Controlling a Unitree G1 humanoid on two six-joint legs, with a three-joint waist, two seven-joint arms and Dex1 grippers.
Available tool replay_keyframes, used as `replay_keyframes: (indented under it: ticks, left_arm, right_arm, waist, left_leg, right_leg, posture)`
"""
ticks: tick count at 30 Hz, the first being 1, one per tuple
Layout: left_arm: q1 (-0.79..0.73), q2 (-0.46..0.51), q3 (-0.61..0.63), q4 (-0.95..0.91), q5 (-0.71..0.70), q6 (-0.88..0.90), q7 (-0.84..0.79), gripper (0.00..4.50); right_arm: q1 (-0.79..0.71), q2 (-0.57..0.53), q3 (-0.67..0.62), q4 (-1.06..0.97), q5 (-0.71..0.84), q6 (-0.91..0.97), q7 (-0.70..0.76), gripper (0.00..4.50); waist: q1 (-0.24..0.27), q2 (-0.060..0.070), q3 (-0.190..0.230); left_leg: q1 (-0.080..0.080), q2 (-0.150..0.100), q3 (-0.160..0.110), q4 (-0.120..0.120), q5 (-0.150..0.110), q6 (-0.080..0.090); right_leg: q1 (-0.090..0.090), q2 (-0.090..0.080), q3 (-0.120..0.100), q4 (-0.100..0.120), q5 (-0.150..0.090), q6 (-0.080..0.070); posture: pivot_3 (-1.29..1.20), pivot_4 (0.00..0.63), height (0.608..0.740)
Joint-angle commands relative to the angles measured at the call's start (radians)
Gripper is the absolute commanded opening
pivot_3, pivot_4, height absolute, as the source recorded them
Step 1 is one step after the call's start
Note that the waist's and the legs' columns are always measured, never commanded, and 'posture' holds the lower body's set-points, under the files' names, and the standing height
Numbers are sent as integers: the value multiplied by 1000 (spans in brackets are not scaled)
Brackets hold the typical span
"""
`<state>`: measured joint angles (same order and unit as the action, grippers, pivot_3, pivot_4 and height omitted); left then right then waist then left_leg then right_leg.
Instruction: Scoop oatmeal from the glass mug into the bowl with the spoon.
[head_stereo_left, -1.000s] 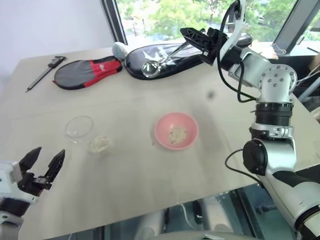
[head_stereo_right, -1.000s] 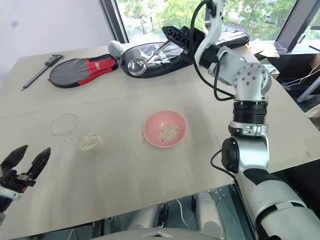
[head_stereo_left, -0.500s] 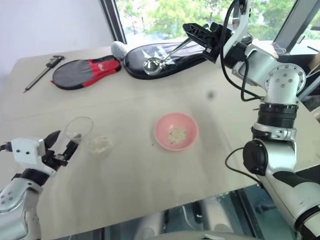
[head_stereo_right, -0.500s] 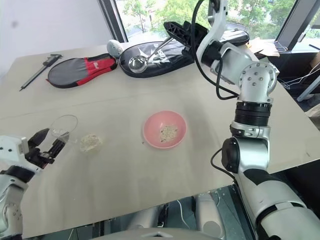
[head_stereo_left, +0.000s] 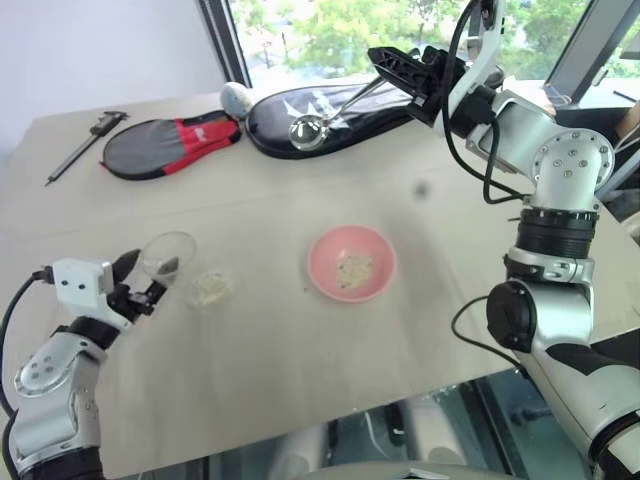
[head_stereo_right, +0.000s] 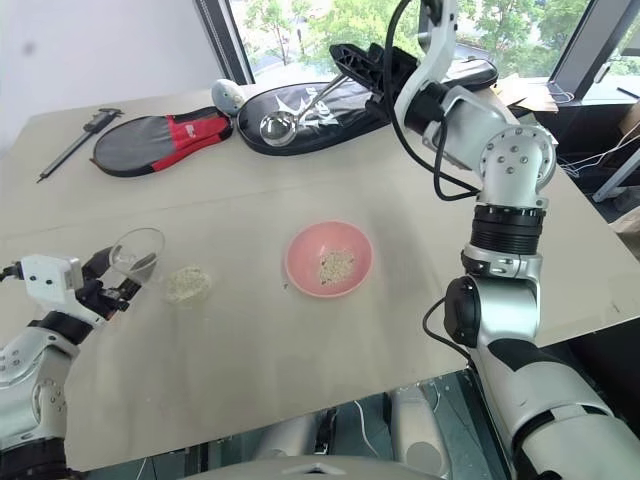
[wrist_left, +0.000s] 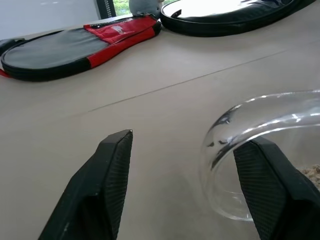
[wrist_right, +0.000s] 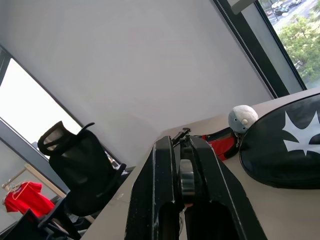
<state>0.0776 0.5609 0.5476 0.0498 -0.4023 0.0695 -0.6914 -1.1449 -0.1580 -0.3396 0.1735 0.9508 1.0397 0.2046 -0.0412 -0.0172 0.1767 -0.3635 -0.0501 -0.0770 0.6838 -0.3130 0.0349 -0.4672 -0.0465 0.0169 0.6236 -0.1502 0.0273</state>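
Left eye view first, and over on the far left the left claw is right at the glass mug, jaws spread, one black finger reaching into the glass. Left wrist view makes it plain: one finger sits just inside the mug's clear wall, the other finger stands apart on the bare bench, so the mug's near wall is between them but nothing is gripped. Inside the mug, at its bottom, lies a loose clump of oatmeal. At the back edge, a black caliper-like tool and a red-and-black racket cover lie side by side.

Moving to the middle, the pink bowl sits upright, well apart from the mug, with a small scatter of oat flakes inside it.

Now up and to the right: the right claw hangs high above a black racket cover, jaws pinched tight on the spoon. The handle slants down from the fingers, its round end hanging lowest, over the black cover.
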Motion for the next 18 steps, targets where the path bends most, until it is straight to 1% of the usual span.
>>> replay_keyframes:
  ticks: [1, 4, 5, 12, 15, 18]
  left_arm:
    - [-8, 10, -3, -13, -2, -26, 3, 1672]
    - [-14, 7, -24, -16, 1, -26, 5, 211]
    - [-14, 11, -37, -20, 7, -27, 5, 17]
    - [-48, 4, -109, -90, 8, 2, 29, 17]
    - [-87, -3, -162, -108, 15, 20, 38, 17]
    - [-160, -15, -212, -101, 24, 33, 49, 17]
  right_arm:
    - [-7, -5, -8, -50, 22, -14, 2, 0]
    - [-9, -5, -4, -48, 20, -15, 6, 0]
    - [-10, -5, -3, -48, 20, -15, 7, 0]
    - [-14, -4, 4, -56, 29, -7, 10, 0]
    - [-17, 5, 26, -89, 49, 23, 23, 0]
    - [-12, 24, 68, -146, 77, 61, 41, 0]
  waist:
    - [0, 0, 0]
    - [1, 1, -1]
    - [2, 1, -1]
    - [5, 4, -2]
    - [11, 4, -2]
    - [13, 4, -2]
  left_leg:
    - [0, 0, 0, 0, 0, 0]
    - [0, 0, 0, 0, 0, 0]
    - [1, 0, 0, 0, 0, 0]
    - [1, 0, 0, 0, 0, 0]
    - [0, -1, -1, 0, 0, 0]
    - [0, -2, -1, 0, 0, 0]
  right_leg:
    - [0, 0, 0, 0, 0, 0]
    - [0, 0, 0, 0, 0, 0]
    - [0, 0, 0, 0, 0, 0]
    - [0, 0, 0, 1, 0, 0]
    - [1, -1, 0, 1, 0, 0]
    - [0, -2, -1, 1, 0, 0]
  posture:
    - [0, 150, 740]
    - [0, 150, 740]
    - [0, 150, 740]
    - [0, 150, 740]
    - [0, 150, 740]
    - [0, 150, 740]
